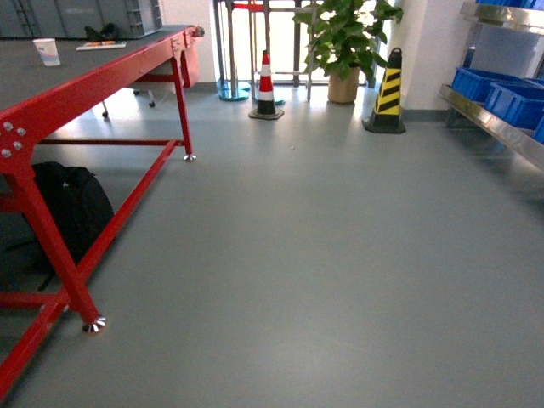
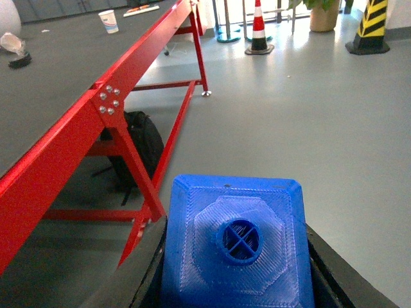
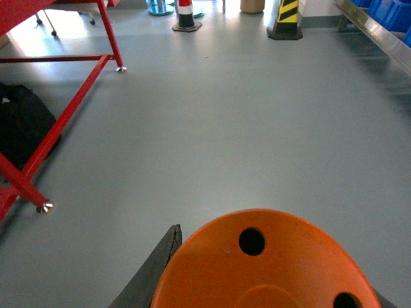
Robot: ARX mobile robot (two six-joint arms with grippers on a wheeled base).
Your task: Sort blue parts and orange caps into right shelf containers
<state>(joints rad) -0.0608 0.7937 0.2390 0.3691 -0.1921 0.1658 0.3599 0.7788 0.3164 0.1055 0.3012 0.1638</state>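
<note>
A blue part [image 2: 234,244] with a round stud on its top face fills the bottom of the left wrist view, and my left gripper [image 2: 234,269] is shut on it, black fingers [image 2: 151,269] pressing both sides. In the right wrist view an orange cap [image 3: 266,266] with small holes in its flat top is held in my right gripper [image 3: 266,282], which is shut on it. Neither gripper shows in the head view. The right shelf containers [image 1: 489,89] are blue crates on a metal shelf [image 1: 493,127] at the far right.
A red-framed table [image 1: 85,81] with a grey top stands at the left, a paper cup [image 1: 48,52] on it and a black bag [image 1: 72,208] beneath. A red-white cone [image 1: 266,89], a yellow-black cone [image 1: 388,93] and a potted plant [image 1: 344,42] stand ahead across grey floor.
</note>
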